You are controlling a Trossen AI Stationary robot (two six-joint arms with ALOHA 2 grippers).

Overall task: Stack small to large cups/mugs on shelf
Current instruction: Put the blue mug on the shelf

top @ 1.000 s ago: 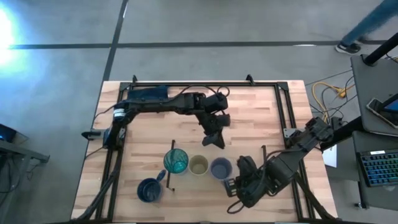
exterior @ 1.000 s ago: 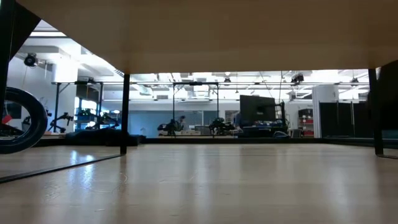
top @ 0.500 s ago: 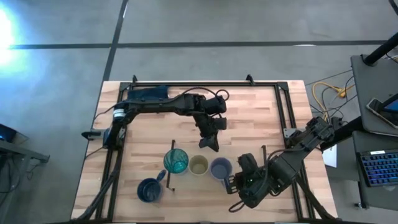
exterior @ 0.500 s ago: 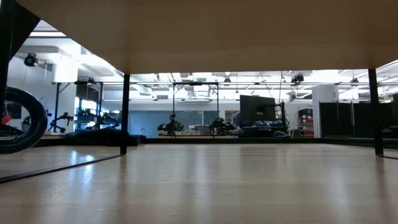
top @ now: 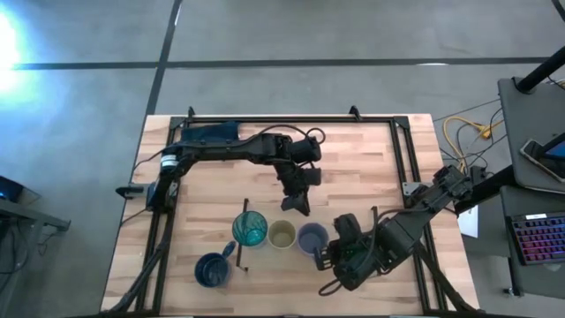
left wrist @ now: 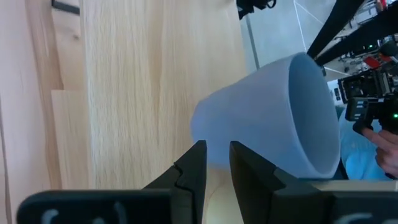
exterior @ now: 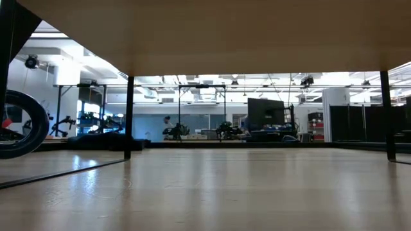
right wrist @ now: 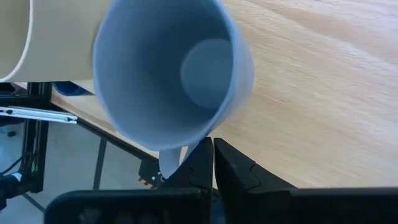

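On the shelf (top: pixel 349 205) stand in a row the teal tumbler (top: pixel 249 230), the olive-tan cup (top: pixel 282 235) and the lavender-grey mug (top: pixel 312 237), all upright on their bases. The dark blue mug (top: pixel 212 269) stands on the tabletop left of the shelf's rail (top: pixel 243 240). My left gripper (top: pixel 297 207) hangs just beyond the olive cup and the mug (left wrist: pixel 267 118), open by a narrow gap (left wrist: pixel 217 163). My right gripper (top: pixel 323 257) is shut, right at the mug's handle (right wrist: pixel 169 164) on its near right side. My right gripper comes slanting down from the table's near right at the lavender mug. Its shut fingertips (right wrist: pixel 200 160) stand right beside the handle (right wrist: pixel 169 164), which runs behind one finger. I cannot tell whether they touch it. The mug stands upright on the shelf.
A dark blue cloth (top: pixel 212 134) lies at the far left. A black frame (top: pixel 402 168) runs around the tabletop. The low view looks under the shelf's board (exterior: pixel 205 32), past its black leg (exterior: pixel 129 115). Bare wood lies between the two arms, at the far right.
My left gripper has gone toward the table's near edge and a little left, closer to the olive cup and the lavender mug. My right gripper has gone toward the lavender mug, left and toward the far edge. The cups have kept their places.
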